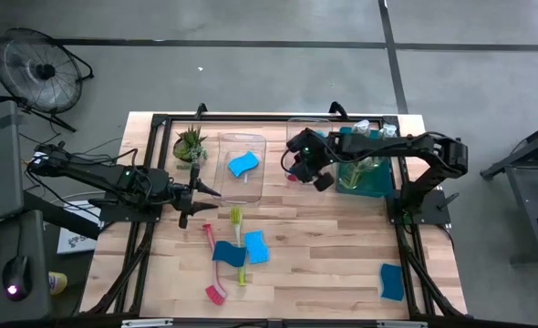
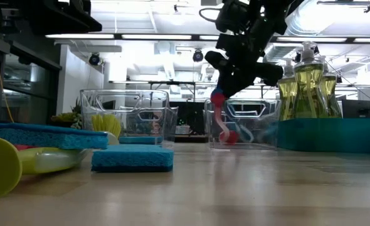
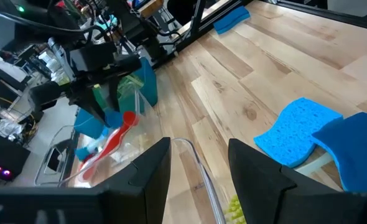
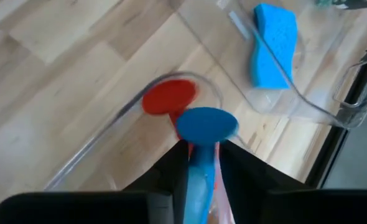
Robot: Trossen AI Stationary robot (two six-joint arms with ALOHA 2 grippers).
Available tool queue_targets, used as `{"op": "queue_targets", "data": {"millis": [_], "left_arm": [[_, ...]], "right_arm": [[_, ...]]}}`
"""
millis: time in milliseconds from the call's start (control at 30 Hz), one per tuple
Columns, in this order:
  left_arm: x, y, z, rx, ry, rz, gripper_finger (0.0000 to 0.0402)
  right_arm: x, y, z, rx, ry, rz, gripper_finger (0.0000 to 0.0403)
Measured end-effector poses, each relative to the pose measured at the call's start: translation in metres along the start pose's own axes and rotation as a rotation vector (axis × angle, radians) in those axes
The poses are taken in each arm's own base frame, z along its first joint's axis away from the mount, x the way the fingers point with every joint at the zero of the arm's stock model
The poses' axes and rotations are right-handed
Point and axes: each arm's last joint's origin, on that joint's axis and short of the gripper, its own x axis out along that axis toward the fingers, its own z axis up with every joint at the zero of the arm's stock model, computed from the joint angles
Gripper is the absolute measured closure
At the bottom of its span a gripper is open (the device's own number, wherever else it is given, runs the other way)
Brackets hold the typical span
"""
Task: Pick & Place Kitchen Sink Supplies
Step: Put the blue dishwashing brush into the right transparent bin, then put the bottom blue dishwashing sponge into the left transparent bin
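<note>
We see a red dish brush [image 2: 221, 119] and a blue-headed brush [image 4: 203, 127] together, hanging handle-up and head-down into the middle clear bin [image 1: 307, 150], the red head [image 4: 169, 98] lowest. In the neighbouring clear bin [image 1: 242, 166] lies a blue sponge [image 1: 243, 163], bent. In front of that bin, a yellow-green brush [image 1: 237, 239] lies lengthwise beside a second blue sponge [image 1: 255, 246]; a red brush [image 1: 212, 266] lies under a third, darker sponge [image 1: 229, 254]. A fourth blue sponge [image 1: 391, 281] lies well apart, near the front right corner. Clear bottles of yellowish-green soap [image 2: 306, 85] stand upright in the teal bin [image 2: 335, 135].
</note>
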Motion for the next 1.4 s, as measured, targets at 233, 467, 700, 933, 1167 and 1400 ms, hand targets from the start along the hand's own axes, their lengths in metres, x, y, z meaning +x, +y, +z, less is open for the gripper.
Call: {"op": "queue_targets", "data": {"millis": [233, 467, 700, 933, 1167, 1400], "left_arm": [[0.000, 0.000, 0.000, -0.009, 0.000, 0.000, 0.0246], [0.000, 0.000, 0.000, -0.018, 0.000, 0.000, 0.0246], [0.000, 0.000, 0.000, -0.023, -0.001, 0.000, 0.0246], [0.000, 0.000, 0.000, -0.052, -0.001, -0.001, 0.0246], [0.000, 0.000, 0.000, -0.079, -0.002, -0.012, 0.0246], [0.000, -0.003, -0.002, -0.138, 0.011, -0.061, 0.0246]], "right_arm": [[0.000, 0.000, -0.001, -0.022, 0.035, -0.014, 0.0301], [-0.015, -0.004, 0.002, -0.016, 0.009, -0.073, 0.0266], [-0.039, -0.008, 0.007, 0.077, -0.084, -0.144, 0.0208], [-0.061, -0.005, 0.017, 0.238, -0.182, -0.168, 0.0166], [-0.068, 0.020, 0.050, 0.185, -0.303, -0.069, 0.0166], [-0.048, 0.062, 0.096, 0.088, -0.294, -0.013, 0.0163]]}}
